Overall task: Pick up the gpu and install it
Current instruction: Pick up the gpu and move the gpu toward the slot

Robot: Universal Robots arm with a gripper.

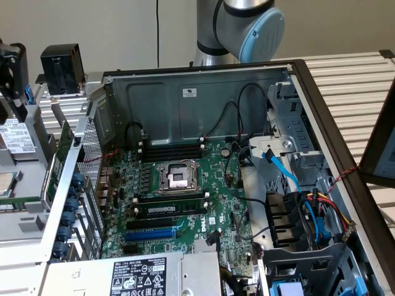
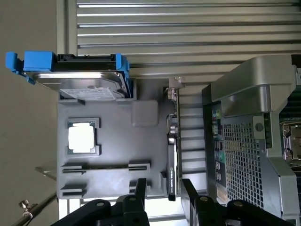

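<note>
The pincer (image 2: 163, 183) is open: its two black fingers (image 2: 141, 190) stand apart, still in the air above the gpu, which is not between them. One finger is clearly apart from the card. The other is also clear of it. The gpu stands on its edge, a thin dark strip running straight away from the pincer, with its silver bracket (image 2: 174, 84) at the far end. It rests along one side of a grey tray (image 2: 117, 141), outside the computer case (image 2: 244, 84).

Just past the fingertips, on the tray side of the card, narrow slots (image 2: 108, 167) are moulded into the tray. Farther out on that side a processor chip (image 2: 82, 136) lies flat in a square pocket. Beyond it, at the tray's far end, sits a hard drive (image 2: 89, 89) in blue rails (image 2: 40, 61).

On the other side of the gpu, near the pincer, the case stands open, its perforated rear panel (image 2: 240, 160) facing the card. Deeper inside, the green motherboard (image 1: 213, 163) lies flat with its processor socket (image 1: 174, 177) and a blue expansion slot (image 1: 151, 234). A slatted table (image 2: 188, 28) stretches away past the tray, and the robot arm (image 1: 244, 28) rises behind the case
</note>
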